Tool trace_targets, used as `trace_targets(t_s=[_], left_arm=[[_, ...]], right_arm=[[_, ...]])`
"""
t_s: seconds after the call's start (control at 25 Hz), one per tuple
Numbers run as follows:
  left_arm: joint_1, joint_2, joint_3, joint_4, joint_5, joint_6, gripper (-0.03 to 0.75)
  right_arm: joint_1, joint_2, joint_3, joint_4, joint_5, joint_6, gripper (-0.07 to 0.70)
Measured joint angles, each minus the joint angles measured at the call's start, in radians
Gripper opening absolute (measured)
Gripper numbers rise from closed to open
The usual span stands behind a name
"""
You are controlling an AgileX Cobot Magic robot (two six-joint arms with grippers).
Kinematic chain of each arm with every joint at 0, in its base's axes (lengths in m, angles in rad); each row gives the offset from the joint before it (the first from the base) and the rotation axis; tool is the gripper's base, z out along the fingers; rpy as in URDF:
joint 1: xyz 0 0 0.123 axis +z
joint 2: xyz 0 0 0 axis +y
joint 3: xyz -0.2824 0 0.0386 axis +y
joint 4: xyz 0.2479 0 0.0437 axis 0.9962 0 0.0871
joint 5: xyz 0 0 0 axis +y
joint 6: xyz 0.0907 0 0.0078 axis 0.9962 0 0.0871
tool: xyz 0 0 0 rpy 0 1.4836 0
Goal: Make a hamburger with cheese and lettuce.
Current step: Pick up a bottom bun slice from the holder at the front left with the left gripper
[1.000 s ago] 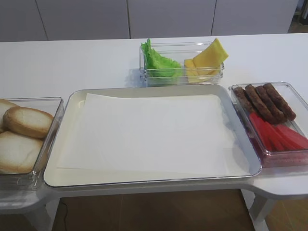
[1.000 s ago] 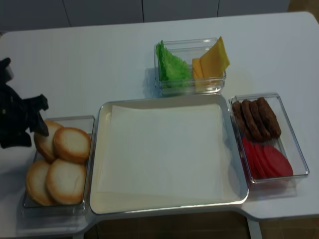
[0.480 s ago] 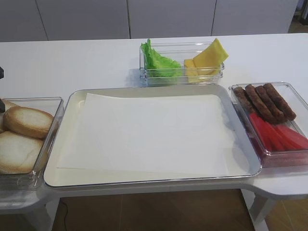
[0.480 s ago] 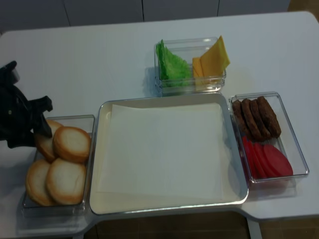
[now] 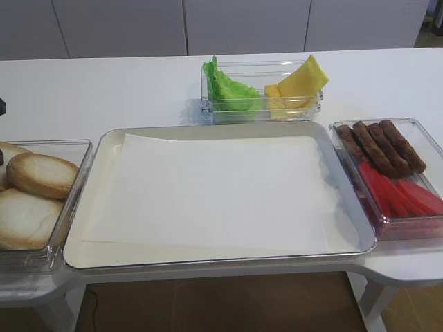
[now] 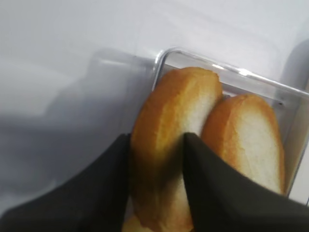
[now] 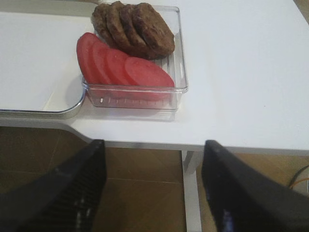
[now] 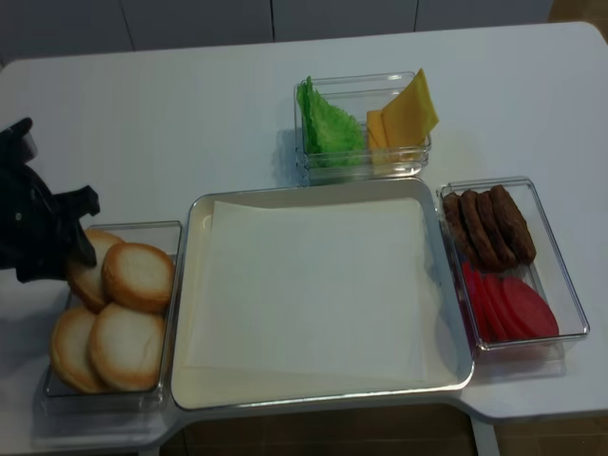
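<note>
1. We see the bun half (image 6: pixel 166 145) standing on edge in the clear bun container (image 8: pixel 166 228) at 9 o'clock of the tray, in the corner farthest from it, leaning against a second bun half (image 6: pixel 251 140).
2. Our left gripper (image 6: pixel 157 183) straddles that bun half: one dark finger (image 6: pixel 96 193) lies against its crusty side, the other (image 6: pixel 212 188) sits on its pale cut face, between the two buns. The fingers are pinching the bun.
3. Two more bun halves (image 8: pixel 123 342) lie flat in the same container.
4. The lettuce (image 8: pixel 328 123) and the cheese (image 8: pixel 404 114) share a clear box (image 8: pixel 361 171) at 12 o'clock of the tray, lettuce on the left, cheese slices propped up on the right.
5. The metal tray (image 8: pixel 195 214) sits in the middle, lined with white paper (image 8: pixel 313 285).
6. At 3 o'clock, a clear dish (image 7: pixel 181 63) holds brown meat patties (image 7: pixel 140 26) at the far end and red tomato slices (image 7: pixel 120 67) at the near end.
7. Our right gripper (image 7: pixel 152 193) hangs above and out past the white table (image 7: pixel 241 72) edge, off the dish's near end, its fingers (image 7: pixel 63 193) spread wide around nothing.
</note>
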Motion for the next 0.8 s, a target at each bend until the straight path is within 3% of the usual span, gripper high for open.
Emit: trace_targets(t_s=[0.4, 0.8], left_arm=[[0.000, 0.000, 0.000, 0.008, 0.002, 0.019, 0.228], [0.000, 0.000, 0.000, 0.015, 0.017, 0.035, 0.294]], right_arm=[[0.000, 0.000, 0.000, 0.000, 0.000, -0.002, 0.487], [0.000, 0.000, 0.000, 0.000, 0.000, -0.002, 0.487]])
